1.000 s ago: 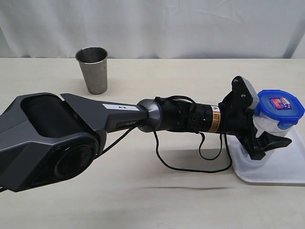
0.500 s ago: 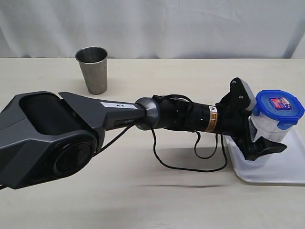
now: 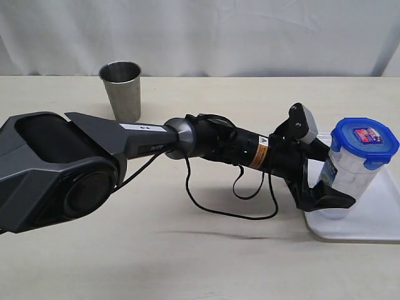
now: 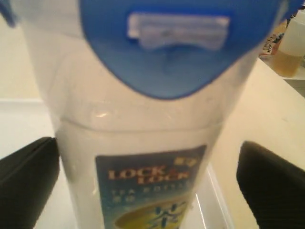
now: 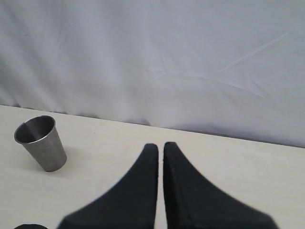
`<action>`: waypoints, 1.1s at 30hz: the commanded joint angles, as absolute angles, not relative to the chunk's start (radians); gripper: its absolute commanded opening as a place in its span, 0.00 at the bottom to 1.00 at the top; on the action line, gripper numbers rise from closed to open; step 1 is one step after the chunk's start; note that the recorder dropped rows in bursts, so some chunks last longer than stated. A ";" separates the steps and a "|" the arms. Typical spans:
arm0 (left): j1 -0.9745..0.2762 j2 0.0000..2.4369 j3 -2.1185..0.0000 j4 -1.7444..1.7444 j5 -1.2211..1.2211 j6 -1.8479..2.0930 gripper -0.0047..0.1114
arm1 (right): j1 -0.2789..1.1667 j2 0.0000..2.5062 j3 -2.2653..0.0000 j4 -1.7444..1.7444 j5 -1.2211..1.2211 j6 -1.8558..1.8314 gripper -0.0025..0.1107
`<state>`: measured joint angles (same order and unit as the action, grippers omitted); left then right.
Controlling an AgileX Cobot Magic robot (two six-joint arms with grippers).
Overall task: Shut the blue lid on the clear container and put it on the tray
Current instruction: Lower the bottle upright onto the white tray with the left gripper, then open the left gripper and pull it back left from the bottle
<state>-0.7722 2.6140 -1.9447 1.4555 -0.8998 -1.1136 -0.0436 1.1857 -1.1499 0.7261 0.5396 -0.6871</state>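
Straddles the clear container (image 3: 351, 178), left gripper (image 4: 150, 186) parted — risks clipping and toppling it off the tray (image 3: 378, 219) if drifting sideways.

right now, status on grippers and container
Left gripper open, straddling clear container. Right gripper shut, empty. Container upright on tray, blue lid on. Steel cup well clear.

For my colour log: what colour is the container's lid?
The lid is blue, sticker on top; exterior view shows it best.

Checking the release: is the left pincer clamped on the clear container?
No, the left pincer is open, with one finger standing visibly apart from the clear container.
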 commanded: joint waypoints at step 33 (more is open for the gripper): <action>-0.508 2.408 -1.943 1.744 -0.965 -1.717 0.04 | -0.044 1.180 -1.143 0.720 0.555 -0.695 0.06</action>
